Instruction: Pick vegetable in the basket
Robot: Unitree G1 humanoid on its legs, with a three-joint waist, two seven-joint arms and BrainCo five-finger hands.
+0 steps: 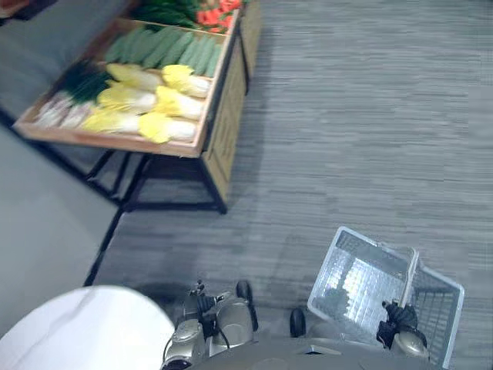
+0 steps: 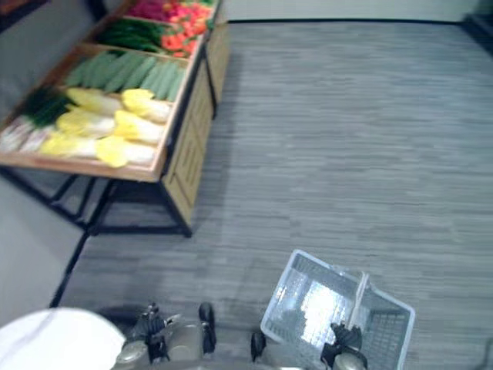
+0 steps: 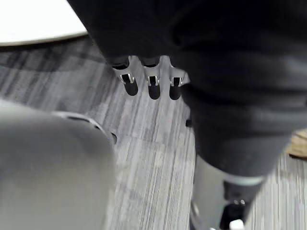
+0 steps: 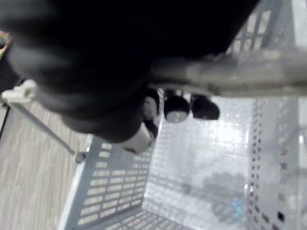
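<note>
My right hand [image 4: 177,108] is curled round the handle [image 4: 230,72] of a pale plastic basket [image 1: 362,281], which hangs low at my right side with nothing in it. The same hand appears under its dark cover by the handle [image 1: 398,316]. Vegetables lie on a wooden stand [image 1: 219,131] ahead to my left: yellow-leaved cabbages [image 1: 146,108], green cucumbers [image 1: 166,46], dark leafy greens [image 1: 85,81] and red and orange produce [image 1: 216,14]. My left hand [image 3: 151,84] hangs down by my side, fingers relaxed and holding nothing.
The stand rests on a black metal frame [image 1: 139,193] with legs that reach out onto the grey striped floor [image 1: 354,139]. A white round surface [image 1: 77,331] sits close at my lower left. Pale white roots [image 1: 58,112] lie at the stand's near left corner.
</note>
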